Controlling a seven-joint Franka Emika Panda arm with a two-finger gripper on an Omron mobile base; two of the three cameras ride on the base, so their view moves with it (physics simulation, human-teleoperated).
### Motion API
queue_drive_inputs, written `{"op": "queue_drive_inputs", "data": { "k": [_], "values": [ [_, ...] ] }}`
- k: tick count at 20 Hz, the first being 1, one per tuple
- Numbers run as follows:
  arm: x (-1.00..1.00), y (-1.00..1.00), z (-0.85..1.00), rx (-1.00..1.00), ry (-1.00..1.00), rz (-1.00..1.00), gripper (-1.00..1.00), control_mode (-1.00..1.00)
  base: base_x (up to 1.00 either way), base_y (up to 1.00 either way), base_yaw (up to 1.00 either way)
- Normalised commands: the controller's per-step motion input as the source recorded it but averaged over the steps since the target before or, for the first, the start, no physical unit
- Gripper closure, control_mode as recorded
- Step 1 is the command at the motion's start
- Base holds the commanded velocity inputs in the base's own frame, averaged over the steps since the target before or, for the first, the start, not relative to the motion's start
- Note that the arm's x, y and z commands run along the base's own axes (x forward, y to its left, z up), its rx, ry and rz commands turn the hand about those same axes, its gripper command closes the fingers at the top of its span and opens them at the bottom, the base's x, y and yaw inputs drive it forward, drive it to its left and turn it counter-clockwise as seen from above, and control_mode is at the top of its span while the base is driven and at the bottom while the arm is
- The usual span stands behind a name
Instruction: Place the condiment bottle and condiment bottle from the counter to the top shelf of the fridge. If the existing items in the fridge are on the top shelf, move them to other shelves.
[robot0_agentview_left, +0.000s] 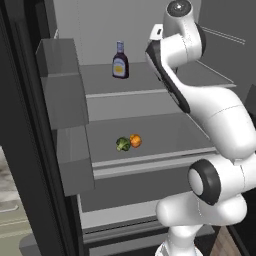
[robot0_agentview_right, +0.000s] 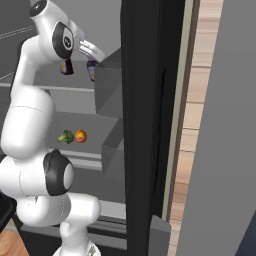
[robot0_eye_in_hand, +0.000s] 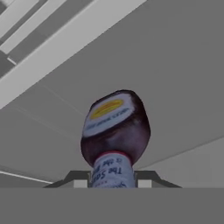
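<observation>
Fridge (robot0_agentview_left: 30, 125) open. Broccoli floret (robot0_agentview_left: 123, 144) and orange vegetable (robot0_agentview_left: 135, 140) lie touching on a lower shelf (robot0_agentview_left: 165, 130). Door bins (robot0_agentview_left: 62, 90) stand left of the shelves. One condiment bottle (robot0_agentview_left: 120, 60) stands upright on the top shelf (robot0_agentview_left: 100, 80), cap up. The tool (robot0_eye_in_hand: 113, 181) is clamped on the neck of a second bottle (robot0_eye_in_hand: 116, 127), whose long axis runs away from the hand.

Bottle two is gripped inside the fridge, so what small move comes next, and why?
Probably lower it onto the top shelf. The pincer is shut on the second bottle by its neck; the first bottle already stands there, and the broccoli and orange vegetable sit lower.
</observation>
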Motion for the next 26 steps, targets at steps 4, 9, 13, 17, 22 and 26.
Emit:
{"op": "queue_drive_inputs", "data": {
  "k": [4, 9, 13, 17, 22, 26],
  "values": [
    [0.13, 0.00, -0.02, 0.00, -0.04, 0.02, -1.00, -1.00, 0.00, 0.00, 0.00],
    [0.12, 0.00, -0.01, 0.00, -0.05, 0.04, -1.00, -1.00, 0.00, 0.00, 0.00],
    [0.10, 0.00, 0.00, 0.00, -0.03, 0.05, -1.00, -1.00, 0.00, 0.00, 0.00],
    [0.06, 0.00, 0.00, 0.00, -0.03, 0.04, -1.00, -1.00, 0.00, 0.00, 0.00],
    [0.03, 0.00, 0.00, 0.00, -0.01, 0.02, -1.00, -1.00, 0.00, 0.00, 0.00],
    [0.08, 0.00, 0.00, 0.00, -0.01, 0.02, -1.00, -1.00, 0.00, 0.00, 0.00]
  ]
}}
